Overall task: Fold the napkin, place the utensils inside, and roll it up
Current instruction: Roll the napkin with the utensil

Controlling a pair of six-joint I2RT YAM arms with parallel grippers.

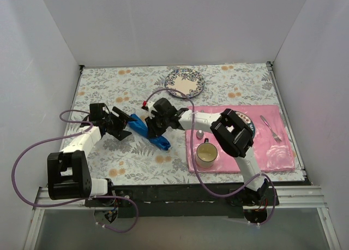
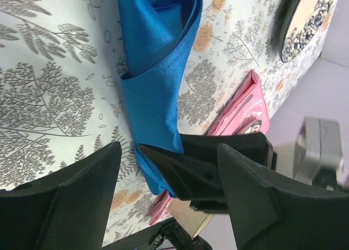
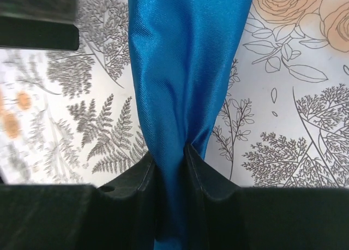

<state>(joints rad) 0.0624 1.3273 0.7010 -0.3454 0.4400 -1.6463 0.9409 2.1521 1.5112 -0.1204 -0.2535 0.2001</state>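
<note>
Right claw (image 3: pixel 172 158) clamped on napkin (image 3: pixel 185 70), centre of bench (image 1: pixel 109 91); left claw (image 2: pixel 169 176) apart at its end. Risk: narrow pinch slips, folds spill open.

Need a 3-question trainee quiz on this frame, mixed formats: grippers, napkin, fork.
1. True or false: the right gripper is shut on the napkin.
2. Fill in: the left gripper has its jaws ____.
3. The fork lies: A on the placemat; B inside the napkin; C in the left gripper.

Key: 1 true; 2 open; 3 A.
</note>
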